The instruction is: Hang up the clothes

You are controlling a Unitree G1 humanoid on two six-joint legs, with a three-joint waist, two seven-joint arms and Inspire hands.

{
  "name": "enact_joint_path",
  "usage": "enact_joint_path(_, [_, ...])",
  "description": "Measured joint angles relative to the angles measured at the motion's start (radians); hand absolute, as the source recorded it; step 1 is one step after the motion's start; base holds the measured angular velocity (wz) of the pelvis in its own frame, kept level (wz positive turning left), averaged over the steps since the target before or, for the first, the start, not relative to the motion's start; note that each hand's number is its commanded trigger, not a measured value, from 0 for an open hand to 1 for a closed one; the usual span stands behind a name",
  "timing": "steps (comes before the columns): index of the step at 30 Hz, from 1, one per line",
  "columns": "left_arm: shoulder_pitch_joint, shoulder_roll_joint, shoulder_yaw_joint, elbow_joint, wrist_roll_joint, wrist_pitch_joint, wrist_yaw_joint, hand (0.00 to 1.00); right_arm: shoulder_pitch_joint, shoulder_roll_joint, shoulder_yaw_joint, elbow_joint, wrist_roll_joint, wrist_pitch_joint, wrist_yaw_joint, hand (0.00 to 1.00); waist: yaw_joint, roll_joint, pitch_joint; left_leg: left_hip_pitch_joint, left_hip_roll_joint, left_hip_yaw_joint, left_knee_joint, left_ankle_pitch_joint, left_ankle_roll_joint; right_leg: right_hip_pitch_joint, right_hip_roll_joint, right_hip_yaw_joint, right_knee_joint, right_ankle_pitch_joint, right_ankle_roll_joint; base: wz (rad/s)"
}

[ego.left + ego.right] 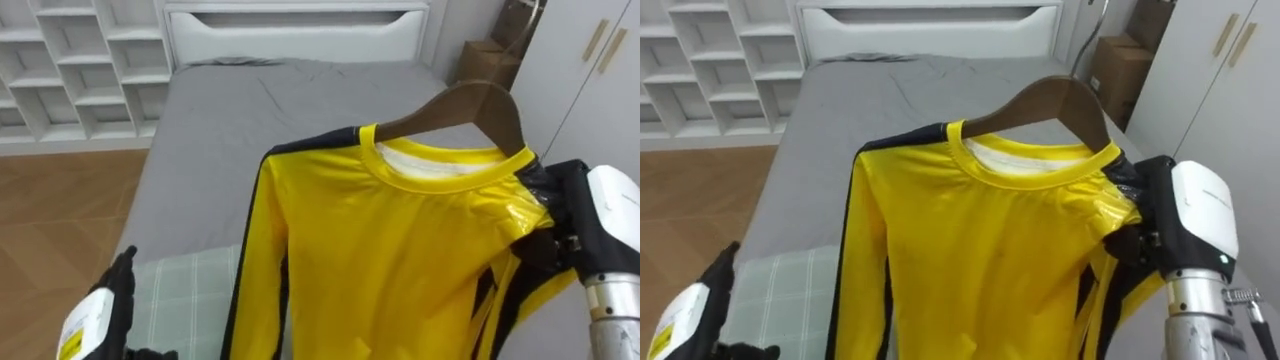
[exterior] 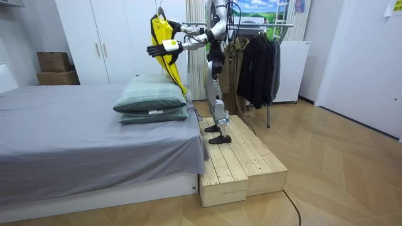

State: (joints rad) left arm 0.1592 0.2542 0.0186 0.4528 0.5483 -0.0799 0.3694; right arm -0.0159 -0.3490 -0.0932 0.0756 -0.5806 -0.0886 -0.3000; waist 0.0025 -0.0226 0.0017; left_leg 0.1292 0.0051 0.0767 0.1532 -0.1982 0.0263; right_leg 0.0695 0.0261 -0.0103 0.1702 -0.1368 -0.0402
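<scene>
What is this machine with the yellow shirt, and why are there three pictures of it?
It is a robot shaped like a person, with two arms and hands. Two pictures come from cameras in its head, like eyes, looking down at its own hands. The third comes from a camera standing in the room; there the robot stands on a wooden platform beside a grey bed. Its right hand grips the shoulder of a yellow shirt that sits on a brown hanger, holding it up in the air. Its left hand is open and holds nothing. Green pillows lie on the bed. Behind the robot is a rack of dark clothes, probably where the shirt will go.
</scene>
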Motion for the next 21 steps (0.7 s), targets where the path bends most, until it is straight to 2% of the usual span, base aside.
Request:
enact_joint_path(5, [0.047,-0.005,0.021,0.147,-0.029,-0.002,0.013,0.0,0.029,0.0,-0.025,-0.053,0.017,0.0,0.016,1.0,0.005,0.002,0.0011,0.0,0.001,0.004,-0.009,-0.001,0.0,-0.004,0.009,0.008,-0.001,-0.003,0.003,-0.05])
enact_joint_path(8, [0.073,-0.01,0.023,0.27,-0.053,-0.007,0.023,0.0,0.066,0.001,-0.023,-0.11,0.029,0.001,0.017,1.0,0.025,0.01,-0.0024,0.009,0.002,0.007,-0.01,-0.001,0.0,0.003,0.01,0.009,-0.002,-0.004,0.002,-0.06])
enact_joint_path(12, [0.133,-0.015,0.028,0.336,-0.099,0.005,0.024,0.0,0.078,0.001,-0.023,-0.119,0.031,0.007,0.022,1.0,0.029,0.004,-0.002,0.003,0.001,0.007,-0.011,-0.001,0.0,-0.013,0.01,0.01,0.0,-0.006,0.001,0.0])
enact_joint_path(14, [0.143,-0.015,0.04,0.376,-0.116,0.005,0.024,0.0,0.078,0.001,-0.022,-0.123,0.032,0.009,0.029,1.0,0.033,0.002,-0.0026,0.0,0.0,0.004,-0.011,-0.001,0.0,-0.015,0.01,0.009,0.002,-0.006,0.001,0.02])
enact_joint_path(19, [0.149,-0.02,0.102,0.597,-0.166,0.01,0.011,0.0,0.085,0.001,-0.024,-0.184,0.031,0.009,0.032,1.0,0.042,-0.007,-0.0052,0.001,0.002,0.004,-0.012,-0.001,0.0,-0.003,0.012,0.009,0.002,-0.008,0.0,0.0])
enact_joint_path(21, [0.152,-0.025,0.111,0.63,-0.187,0.017,-0.01,0.0,0.088,0.001,-0.024,-0.202,0.031,0.012,0.032,1.0,0.045,-0.01,-0.0055,-0.001,0.001,0.006,-0.013,-0.002,0.0,-0.008,0.011,0.01,0.001,-0.008,0.0,0.0])
